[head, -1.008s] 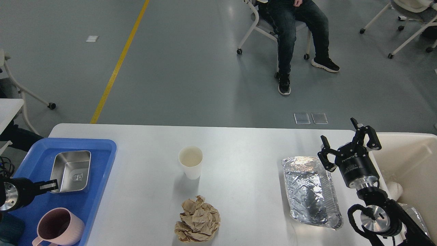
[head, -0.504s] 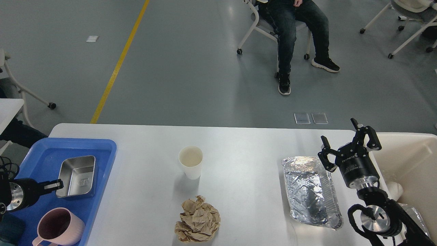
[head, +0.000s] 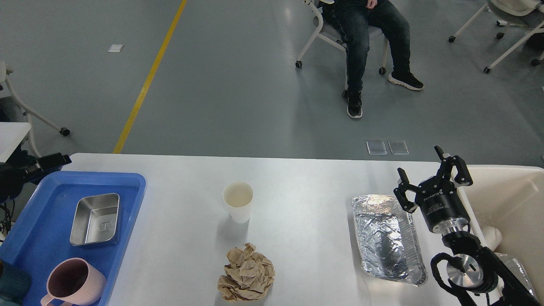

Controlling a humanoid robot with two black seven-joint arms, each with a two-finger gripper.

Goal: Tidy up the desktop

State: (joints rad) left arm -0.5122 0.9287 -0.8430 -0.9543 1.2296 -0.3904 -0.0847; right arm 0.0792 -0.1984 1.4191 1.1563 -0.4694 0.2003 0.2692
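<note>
Nearest the robot, a crumpled ball of brown paper lies loose at the front of the wide, matte white-grey counter — clearly rubbish waiting to go. At the near left corner, a pink plastic mug stands upright inside the blue plastic tray, and just beyond it in the same tray sits a shiny rectangular steel dish. Over on the right, a crinkled aluminium foil tray lies flat on the counter, just beside the cream-coloured bin, which sits off the right edge with some pale scraps visible inside.

Further back, a white paper cup stands upright in the middle, well apart from everything else. The right end effector hangs above the far end of the foil tray, fingers splayed wide, grasping nothing. The left end effector is up by the tray's far left corner — dark and seen edge-on, so whether it is released or clenched I cannot tell.

Progress? By the look of it the dishes are stowed in the tray, but the paper ball, the cup and the foil tray all remain out on the counter.
</note>
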